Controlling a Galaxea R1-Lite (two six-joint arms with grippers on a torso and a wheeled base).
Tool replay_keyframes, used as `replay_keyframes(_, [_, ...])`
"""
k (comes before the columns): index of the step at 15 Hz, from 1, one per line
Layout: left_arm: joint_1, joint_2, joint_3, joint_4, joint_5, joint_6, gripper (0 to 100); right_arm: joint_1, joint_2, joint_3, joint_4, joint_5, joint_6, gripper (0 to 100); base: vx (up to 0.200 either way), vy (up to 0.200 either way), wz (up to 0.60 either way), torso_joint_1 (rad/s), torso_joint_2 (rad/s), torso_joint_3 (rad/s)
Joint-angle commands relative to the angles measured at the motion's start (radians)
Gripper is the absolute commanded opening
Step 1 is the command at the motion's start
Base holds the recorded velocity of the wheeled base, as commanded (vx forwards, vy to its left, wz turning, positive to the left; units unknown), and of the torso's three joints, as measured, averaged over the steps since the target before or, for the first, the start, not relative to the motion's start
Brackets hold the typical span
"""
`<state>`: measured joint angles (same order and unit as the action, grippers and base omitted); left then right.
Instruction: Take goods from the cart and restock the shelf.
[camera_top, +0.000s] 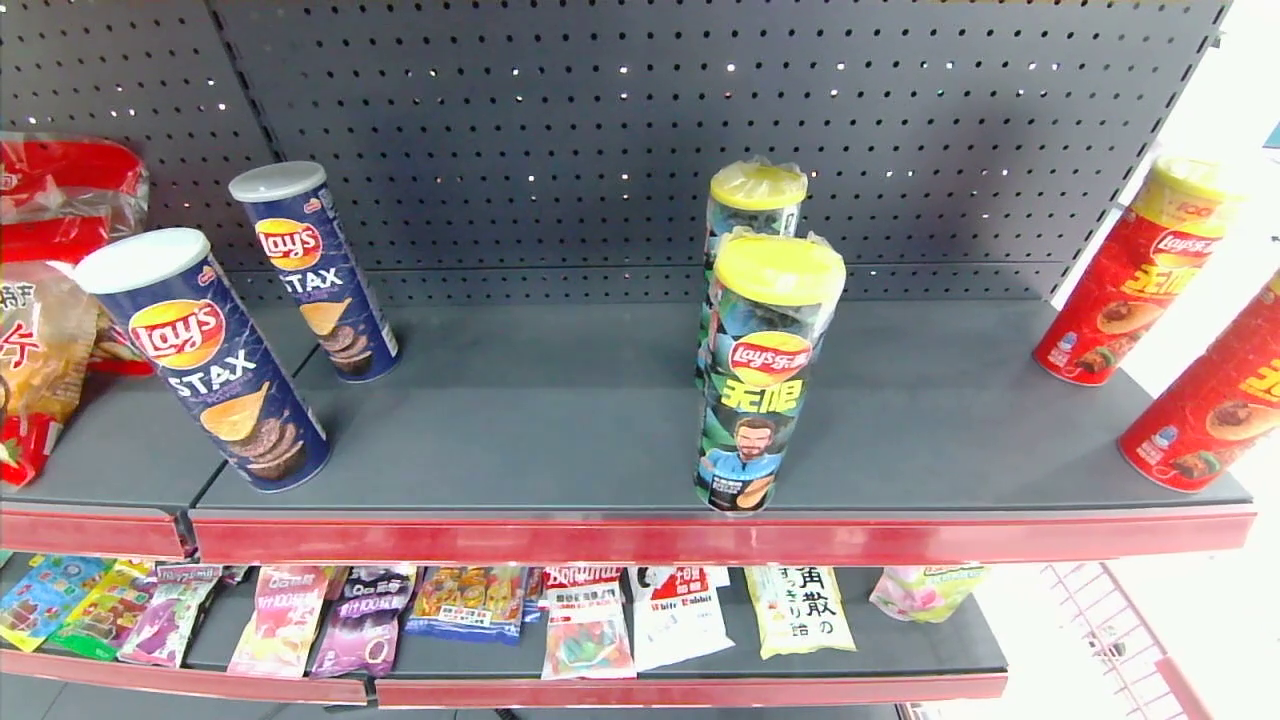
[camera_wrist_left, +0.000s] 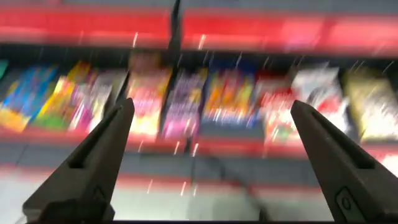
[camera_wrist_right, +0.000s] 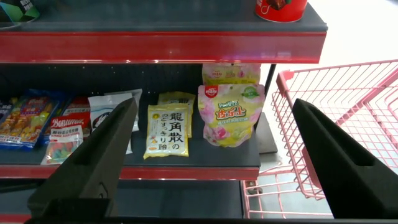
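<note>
The shelf (camera_top: 560, 420) holds few chip cans (camera_top: 760, 380) with gaps unfilled; left gripper (camera_wrist_left: 211, 104) and right gripper (camera_wrist_right: 214, 102) stand open, empty, the cart (camera_wrist_right: 336, 124) beside the shelf.

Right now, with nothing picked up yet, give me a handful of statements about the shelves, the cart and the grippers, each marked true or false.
1. The left gripper and the right gripper are both open and empty. True.
2. The blue canisters lie on their sides. False: both stand upright at the left of the upper shelf.
3. A green canister with a yellow lid stands near the front edge of the upper shelf, with a second green canister behind it. True.
4. The pink cart stands off the left end of the shelving. False: it stands off the right end.
5. The lower shelf is bare. False: a row of snack bags lies on it.
</note>
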<state>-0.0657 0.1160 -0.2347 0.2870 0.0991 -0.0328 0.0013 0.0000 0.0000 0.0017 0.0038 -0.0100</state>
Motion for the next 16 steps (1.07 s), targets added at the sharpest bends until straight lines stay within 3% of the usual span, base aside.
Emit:
replay_keyframes(1, [0.017,-0.045,0.202,-0.264,-0.087,0.004,100,0.000,0.000,0.000,0.000,0.001,-0.001,100,0.000,0.000,0.00,0.000,0.00,0.000])
replay_keyframes(2, [0.017,-0.045,0.233,-0.327,-0.081,0.004,100,0.000,0.000,0.000,0.000,0.001,-0.001,100,0.000,0.000,0.00,0.000,0.00,0.000])
replay_keyframes(3, [0.018,-0.045,0.224,-0.307,-0.039,0.004,100,0.000,0.000,0.000,0.000,0.001,-0.001,100,0.000,0.000,0.00,0.000,0.00,0.000])
replay_keyframes(5, [0.058,-0.075,0.224,-0.304,0.097,0.001,100,0.000,0.000,0.000,0.000,0.001,-0.002,100,0.000,0.000,0.00,0.000,0.00,0.000])
replay_keyframes(6, [0.090,-0.088,0.224,-0.304,0.105,0.002,100,0.000,0.000,0.000,0.000,0.001,-0.002,100,0.000,0.000,0.00,0.000,0.00,0.000])
replay_keyframes(8, [0.089,-0.085,0.224,-0.304,0.122,0.016,100,0.000,0.002,0.000,0.000,0.001,-0.002,100,0.000,0.000,0.00,0.000,0.00,0.000])
replay_keyframes(9, [0.063,-0.102,0.224,-0.308,0.037,0.022,100,0.000,0.000,0.000,0.000,0.001,-0.002,100,0.000,0.000,0.00,0.000,0.00,0.000])
replay_keyframes(10, [0.067,-0.116,0.232,-0.295,-0.091,0.047,100,-0.001,0.000,0.000,0.000,0.001,-0.002,100,0.000,0.000,0.00,0.000,0.00,0.000])
replay_keyframes(11, [0.067,-0.116,0.233,-0.285,-0.142,0.071,100,-0.001,0.000,0.000,0.000,0.001,-0.002,100,0.000,0.000,0.00,0.000,0.00,0.000])
replay_keyframes(13, [0.067,-0.116,0.233,-0.282,-0.130,0.019,100,0.000,0.000,0.000,0.000,0.004,-0.001,100,0.000,0.000,0.00,0.000,0.00,0.000])
replay_keyframes(16, [0.067,-0.116,0.233,-0.284,-0.084,0.013,100,-0.001,0.000,0.000,-0.002,0.002,-0.007,100,0.000,0.000,0.00,0.000,0.00,0.000])
